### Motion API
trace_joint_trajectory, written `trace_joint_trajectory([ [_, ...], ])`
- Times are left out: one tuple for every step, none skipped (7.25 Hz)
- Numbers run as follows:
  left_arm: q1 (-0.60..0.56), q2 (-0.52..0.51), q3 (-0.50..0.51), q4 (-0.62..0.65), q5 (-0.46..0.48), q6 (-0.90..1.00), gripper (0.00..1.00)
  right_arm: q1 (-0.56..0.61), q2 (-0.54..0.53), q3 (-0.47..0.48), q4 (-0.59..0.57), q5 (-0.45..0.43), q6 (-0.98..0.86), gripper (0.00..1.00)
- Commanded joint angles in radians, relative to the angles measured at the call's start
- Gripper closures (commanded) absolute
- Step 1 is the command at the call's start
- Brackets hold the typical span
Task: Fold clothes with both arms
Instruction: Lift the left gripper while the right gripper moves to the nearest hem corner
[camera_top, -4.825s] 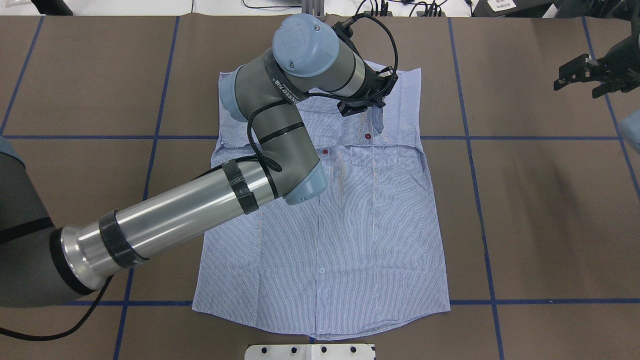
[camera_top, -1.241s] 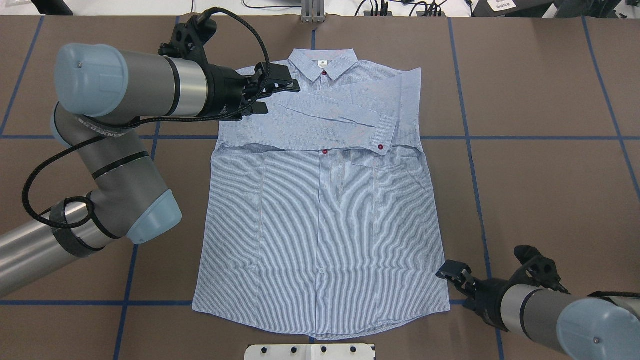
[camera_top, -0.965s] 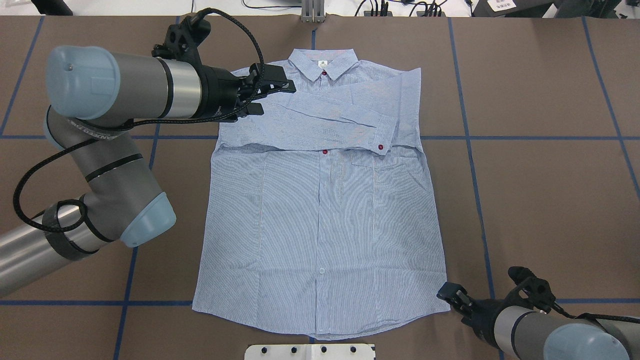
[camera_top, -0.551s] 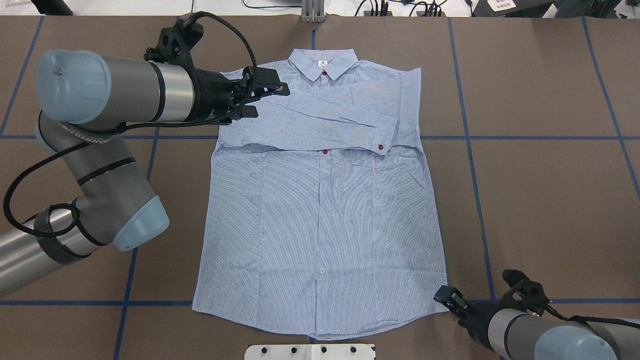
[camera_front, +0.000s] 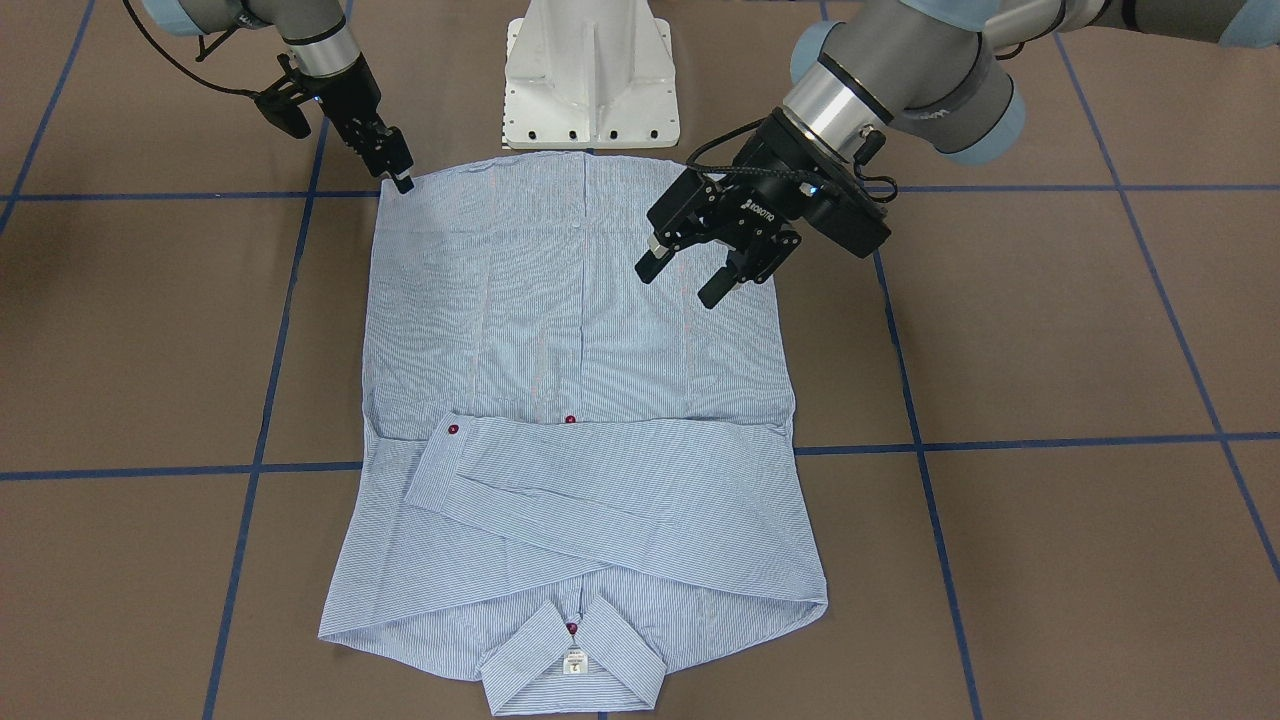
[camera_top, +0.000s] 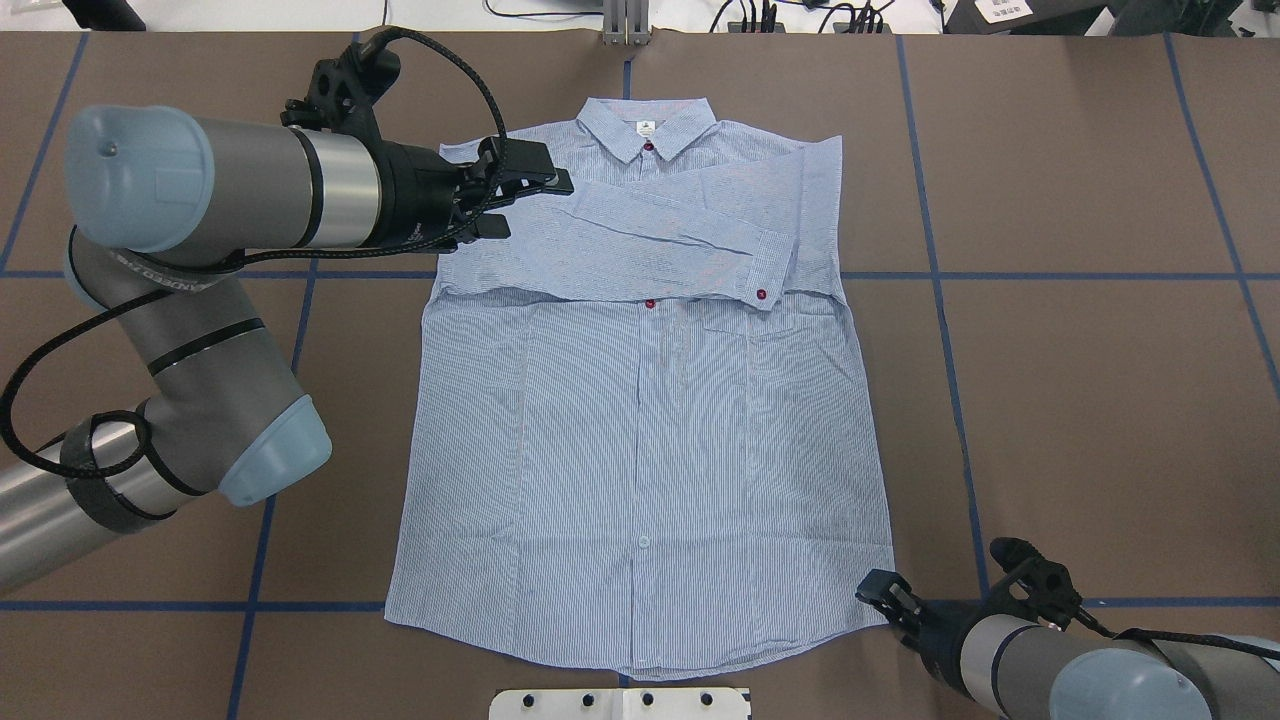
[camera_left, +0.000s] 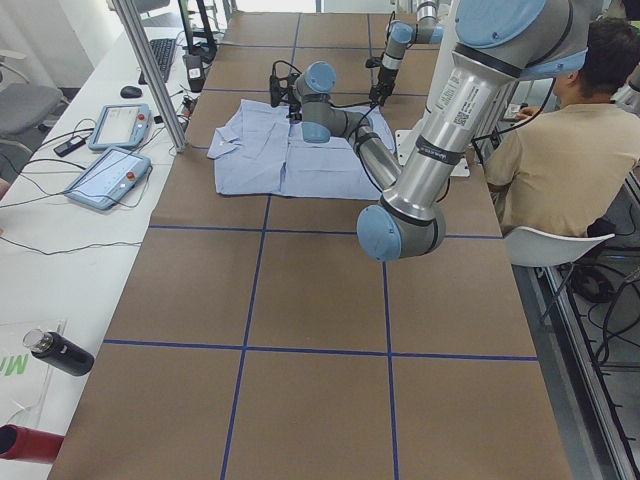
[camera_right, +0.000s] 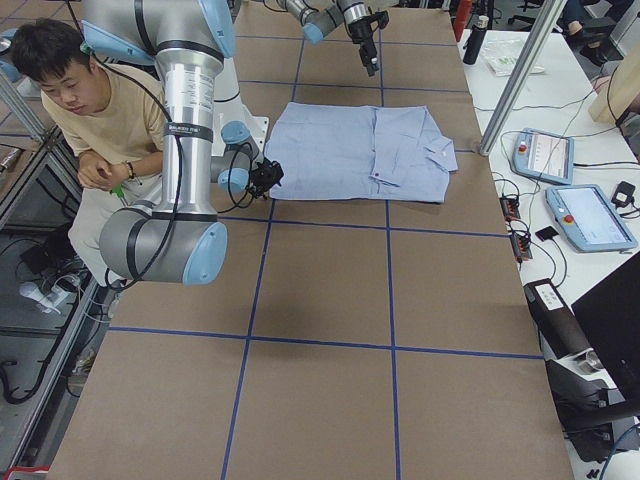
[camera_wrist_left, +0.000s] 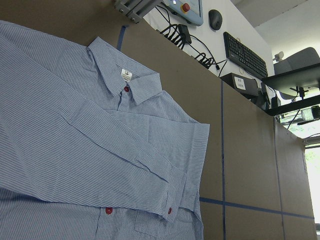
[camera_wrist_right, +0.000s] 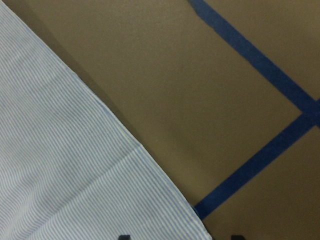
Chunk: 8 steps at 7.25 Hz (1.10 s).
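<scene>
1. Table, brown with a blue tape grid: is carrying the whole job.
2. Shirt, blue-and-white fine stripe: is lying flat and face up at the table's middle, collar away from the robot, both sleeves crossing the chest.
   - Handling, judged: light, soft and limp; likely sagging and sliding when lifted. Best pinched at corners and seamed edges, such as hem corners and shoulders.
3. Left arm: is reaching across to the shirt's shoulder.
4. Right arm: is reaching low toward the hem.
5. Left gripper: is hovering above the shoulder on its own side, fingers spread, holding nothing.
6. Right gripper: is sitting at the hem corner with fingers apart, the corner lying between them, not yet pinched.
7. Collar: is lying flat, buttoned.
</scene>
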<state>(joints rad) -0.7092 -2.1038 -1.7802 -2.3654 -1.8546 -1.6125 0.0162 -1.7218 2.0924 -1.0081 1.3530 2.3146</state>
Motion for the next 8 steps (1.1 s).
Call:
trace_joint_trajectory([
  [-0.001,0.001,-0.005,0.002,0.0,0.0,0.08,0.002,-0.005,-0.002,-0.001,0.0,0.0,0.32],
  [-0.001,0.001,-0.005,0.0,0.0,0.002,0.08,0.002,-0.005,0.0,-0.001,-0.002,0.0,0.39],
  [-0.001,0.001,-0.01,0.002,0.0,0.002,0.08,0.004,-0.006,0.0,-0.001,-0.003,0.0,0.44],
  [-0.004,0.001,-0.011,0.002,0.0,0.002,0.09,0.004,-0.007,0.0,-0.001,-0.003,0.0,0.5],
  [-0.004,0.002,-0.012,0.002,0.0,0.003,0.09,0.004,-0.007,0.001,-0.001,-0.006,0.002,0.72],
  [-0.004,0.014,-0.019,0.002,-0.001,0.005,0.09,0.005,-0.01,0.003,-0.001,-0.006,0.002,1.0],
  [-0.004,0.014,-0.024,0.002,-0.002,0.005,0.09,0.005,-0.012,0.001,-0.001,-0.006,0.002,1.0],
  [-0.004,0.014,-0.024,0.002,-0.002,0.005,0.09,0.005,-0.013,0.003,-0.001,-0.006,0.002,1.0],
])
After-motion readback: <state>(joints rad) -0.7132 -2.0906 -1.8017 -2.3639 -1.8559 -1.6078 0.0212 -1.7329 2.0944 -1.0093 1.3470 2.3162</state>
